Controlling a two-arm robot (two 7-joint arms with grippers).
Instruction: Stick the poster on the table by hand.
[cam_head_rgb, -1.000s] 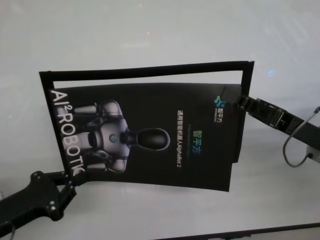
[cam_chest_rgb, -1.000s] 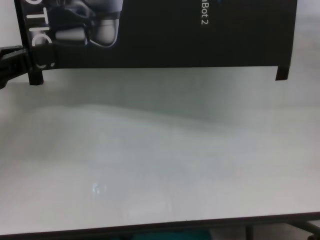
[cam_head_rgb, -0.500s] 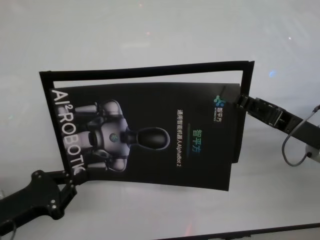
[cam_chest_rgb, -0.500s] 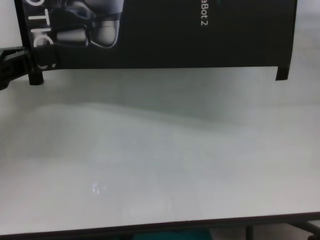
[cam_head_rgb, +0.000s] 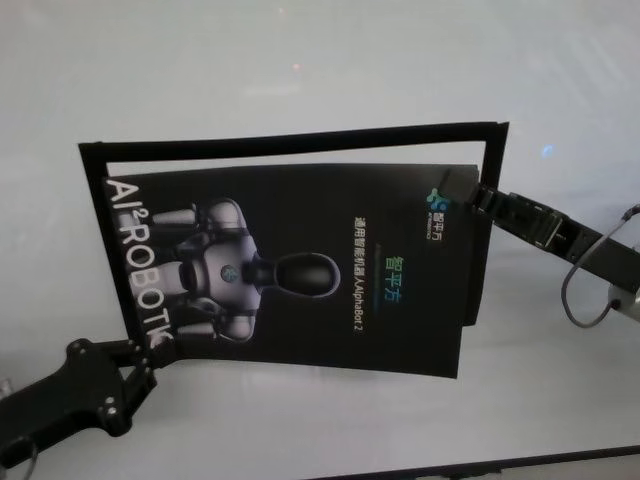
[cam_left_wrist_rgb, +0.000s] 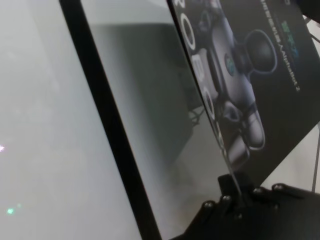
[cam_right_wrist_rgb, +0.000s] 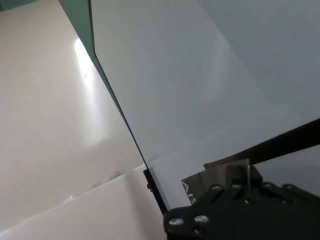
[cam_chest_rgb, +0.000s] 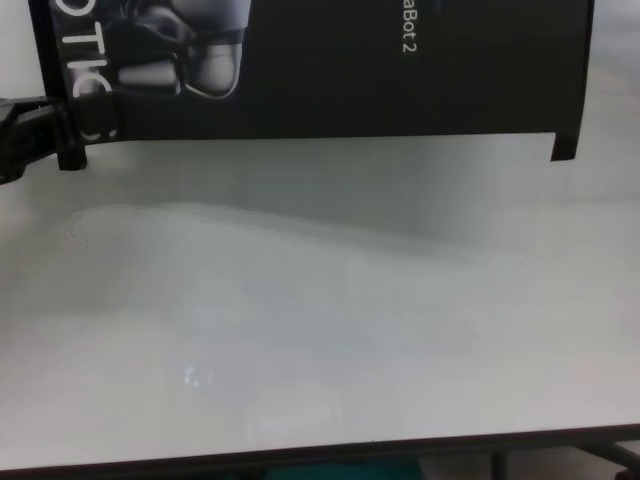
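- We pinch the poster (cam_head_rgb: 300, 275) at its near-left corner with our left end effector (cam_head_rgb: 150, 352), closed on the sheet.
- Our right end effector (cam_head_rgb: 470, 195) clamps the far-right edge.
- The poster hangs above the table (cam_head_rgb: 300, 60), inside black tape strips (cam_head_rgb: 290, 143).

Poster (cam_head_rgb: 300, 270) above the table (cam_head_rgb: 300, 60), left gripper (cam_head_rgb: 150, 350) at its near-left corner, right gripper (cam_head_rgb: 470, 197) at its far-right edge
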